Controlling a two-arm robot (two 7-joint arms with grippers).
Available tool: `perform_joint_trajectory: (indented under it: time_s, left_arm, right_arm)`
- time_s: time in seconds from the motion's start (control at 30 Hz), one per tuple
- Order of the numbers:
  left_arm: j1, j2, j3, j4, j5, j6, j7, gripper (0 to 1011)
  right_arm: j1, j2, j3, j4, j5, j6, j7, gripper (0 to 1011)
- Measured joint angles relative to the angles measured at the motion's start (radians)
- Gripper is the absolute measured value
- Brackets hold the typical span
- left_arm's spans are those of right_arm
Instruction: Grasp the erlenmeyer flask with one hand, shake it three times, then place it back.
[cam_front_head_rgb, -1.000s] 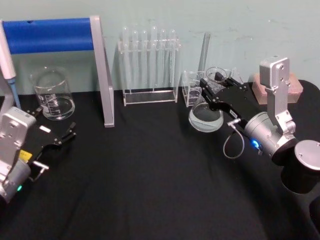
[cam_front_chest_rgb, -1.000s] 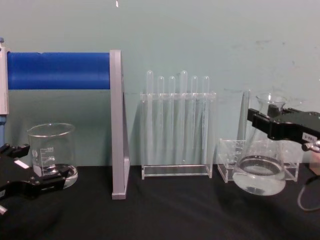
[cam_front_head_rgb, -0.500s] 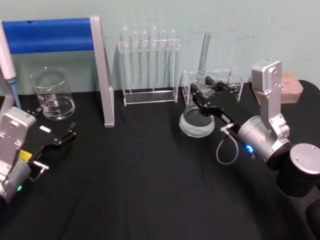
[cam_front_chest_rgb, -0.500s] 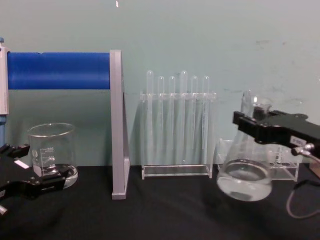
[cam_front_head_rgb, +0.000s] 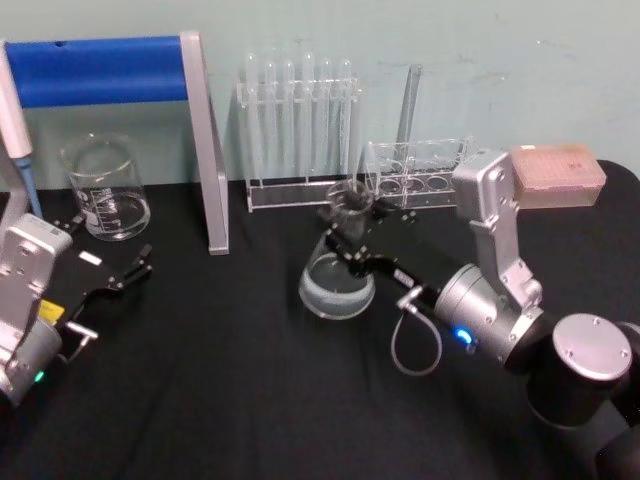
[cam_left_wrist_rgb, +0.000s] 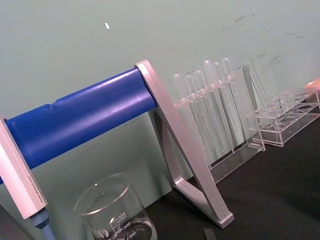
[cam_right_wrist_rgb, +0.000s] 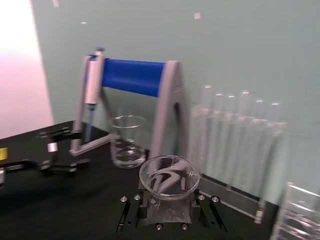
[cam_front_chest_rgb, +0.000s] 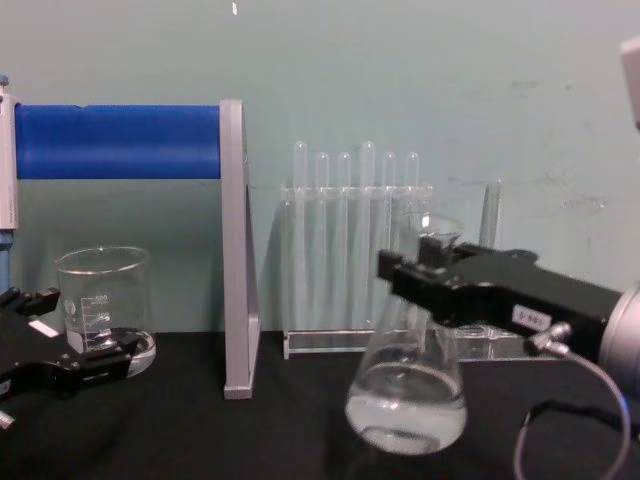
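The erlenmeyer flask (cam_front_head_rgb: 338, 280) is clear glass with a little liquid in its wide base. My right gripper (cam_front_head_rgb: 352, 232) is shut on its neck and holds it near the middle of the black table, slightly tilted. In the chest view the flask (cam_front_chest_rgb: 407, 400) hangs in front of the test tube rack, and the black right gripper (cam_front_chest_rgb: 432, 272) clamps the neck just under the rim. The right wrist view looks down on the flask's flared rim (cam_right_wrist_rgb: 168, 176) between the fingers (cam_right_wrist_rgb: 131, 212). My left gripper (cam_front_head_rgb: 112, 280) rests open at the table's left, near the beaker.
A glass beaker (cam_front_head_rgb: 105, 190) stands at the back left beside a grey stand with a blue roll (cam_front_head_rgb: 100, 68). A test tube rack (cam_front_head_rgb: 298, 130) lines the back wall. A clear acrylic holder (cam_front_head_rgb: 415, 165) and a pink box (cam_front_head_rgb: 555, 172) sit at the back right.
My right gripper has carried the flask leftward and toward me, from beside the acrylic holder to the table's middle. The left arm has not moved.
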Motion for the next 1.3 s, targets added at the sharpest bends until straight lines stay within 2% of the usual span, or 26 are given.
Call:
perform_joint_trajectory:
  time_s: [0.37,0.8,1.07,1.3]
  left_arm:
    - [0.000,0.000,0.000,0.000,0.000,0.000,0.000,1001]
    - [0.000,0.000,0.000,0.000,0.000,0.000,0.000,1001]
    - [0.000,0.000,0.000,0.000,0.000,0.000,0.000,1001]
    - [0.000,0.000,0.000,0.000,0.000,0.000,0.000,1001]
  right_arm:
    - [-0.032,0.037,-0.067,-0.061,0.026,-0.001,0.049,449]
    - [-0.041,0.065,-0.107,-0.090,0.044,-0.010,0.065,449]
    - [-0.023,0.064,-0.097,-0.066,0.045,-0.014,0.037,449]
    - [0.003,0.054,-0.060,-0.023,0.038,-0.023,-0.004,449]
